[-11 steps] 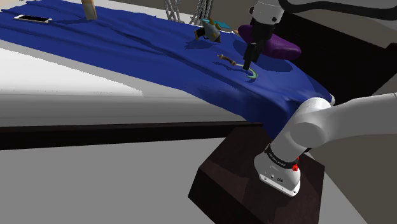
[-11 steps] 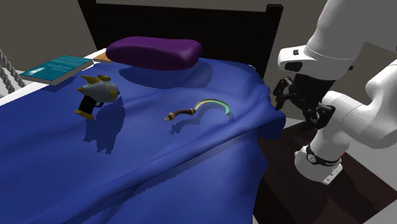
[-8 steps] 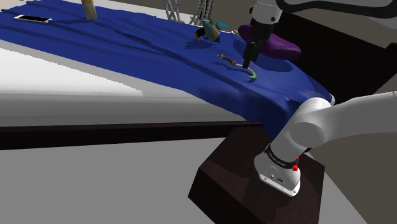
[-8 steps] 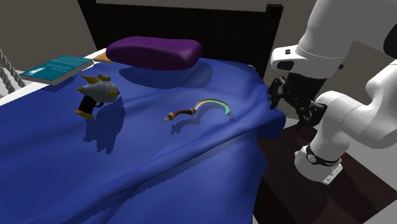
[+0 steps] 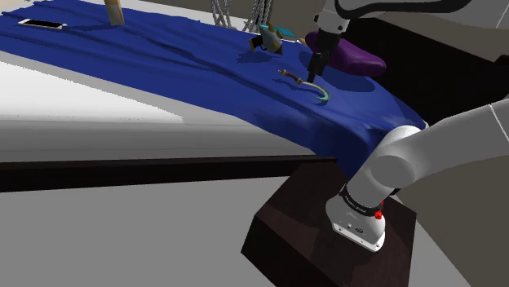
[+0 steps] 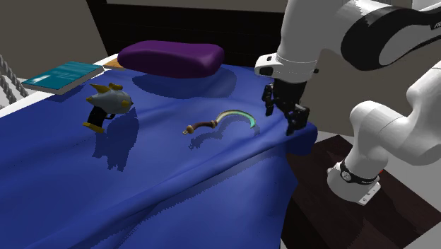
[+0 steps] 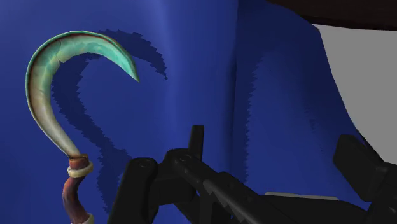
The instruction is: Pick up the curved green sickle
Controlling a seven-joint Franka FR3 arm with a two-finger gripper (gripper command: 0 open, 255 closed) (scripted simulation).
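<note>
- The pincer hangs over the blue bedsheet, near its draped corner, with its two black fingers spread apart and nothing between them.
- The green-bladed sickle lies flat on the sheet just beside the pincer, outside the gap between the fingers.
- Its brown handle sits close to one finger, and the blade tip curls back toward the pincer.
- A purple pillow rests well apart from the pincer, on the sickle's side.

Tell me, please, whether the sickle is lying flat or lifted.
Lying flat: the sickle rests on the blue cover, and the open gripper hangs beside it without touching it.
</note>
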